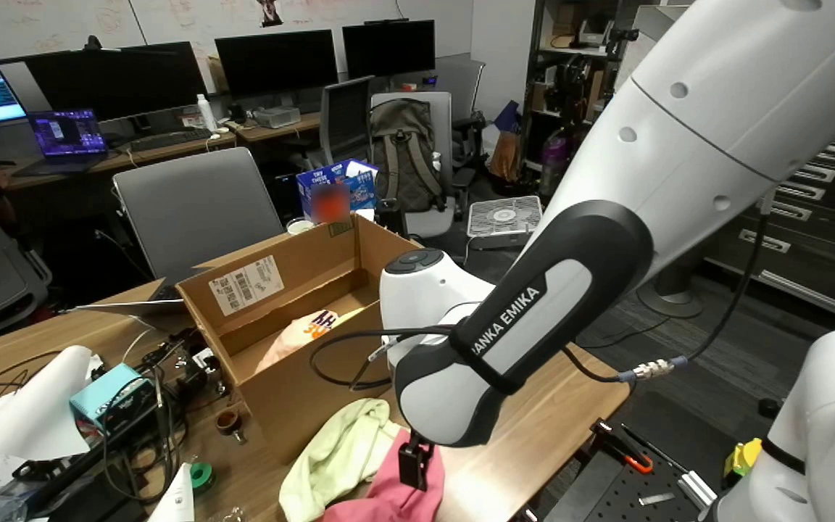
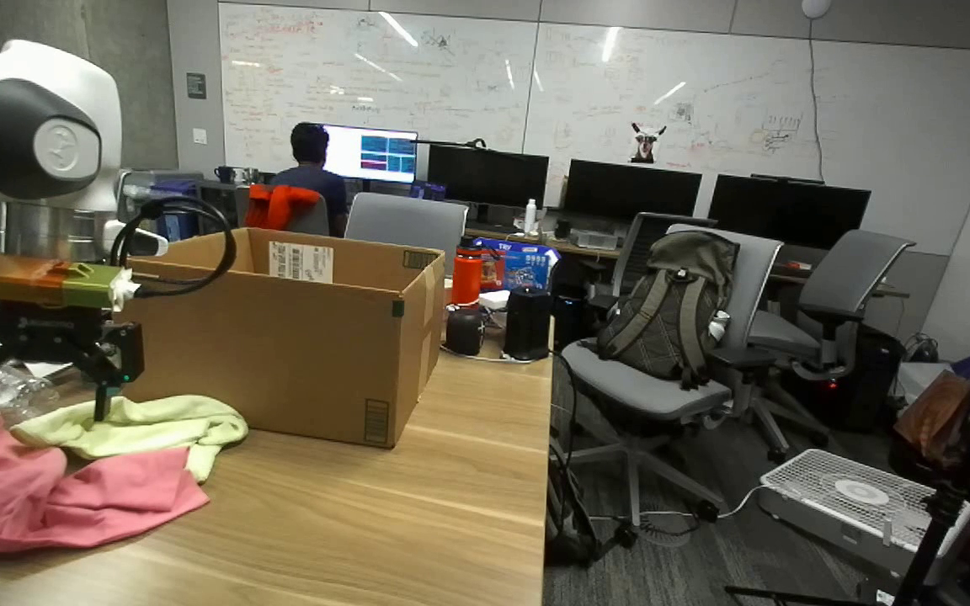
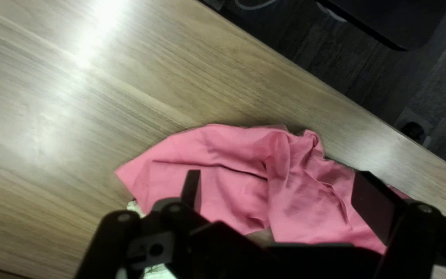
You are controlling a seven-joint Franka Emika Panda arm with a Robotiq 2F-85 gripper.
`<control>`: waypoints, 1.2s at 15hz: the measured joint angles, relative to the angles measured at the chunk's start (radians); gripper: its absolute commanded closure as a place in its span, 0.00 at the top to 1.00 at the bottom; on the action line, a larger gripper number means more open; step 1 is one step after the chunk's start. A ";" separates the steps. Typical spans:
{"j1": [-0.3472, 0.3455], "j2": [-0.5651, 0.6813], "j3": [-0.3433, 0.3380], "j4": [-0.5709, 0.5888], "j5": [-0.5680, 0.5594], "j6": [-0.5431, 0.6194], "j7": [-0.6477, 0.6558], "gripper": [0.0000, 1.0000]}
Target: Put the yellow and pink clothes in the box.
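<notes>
Right, I'm over the clothes, jaws spread wide with nothing pinched between them; whether a tip brushes fabric, I can't tell. Below me is the pink garment [image 3: 242, 197], bunched on the bench [image 2: 451, 488] outside the cardboard box [image 2: 283, 362]. The pale yellow garment [image 2: 157, 425] lies nearer the box, just beside its wall, with the pink one touching it. Neither is in yet.

Handling: both look light, limp and soft, nothing to break. I expect plenty of sag on the lift, so a corner grab could leave a tail snagging on the box rim. Better the raised fold [image 3: 279, 164] of the pink, sitting between the jaws: go low, take a fat pinch. Stray too far towards the box and I may well collect yellow as well.

Reading what I can: the arm [image 1: 599, 225] shows "ANKA EMIKA", its start cut off. On the inside wall of the box, a shipping label [image 1: 247, 285] with a barcode, print too small. Down in the box, a peach-coloured piece [image 1: 291, 341] carries purple and orange letters I can't make out. Past the box, a blue carton [image 2: 527, 268] says "TRY".
</notes>
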 measured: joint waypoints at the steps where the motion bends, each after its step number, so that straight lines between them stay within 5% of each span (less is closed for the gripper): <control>1: 0.000 0.012 0.001 0.002 0.006 0.013 -0.007 1.00; 18: -0.030 0.302 -0.001 0.154 -0.092 0.168 0.004 1.00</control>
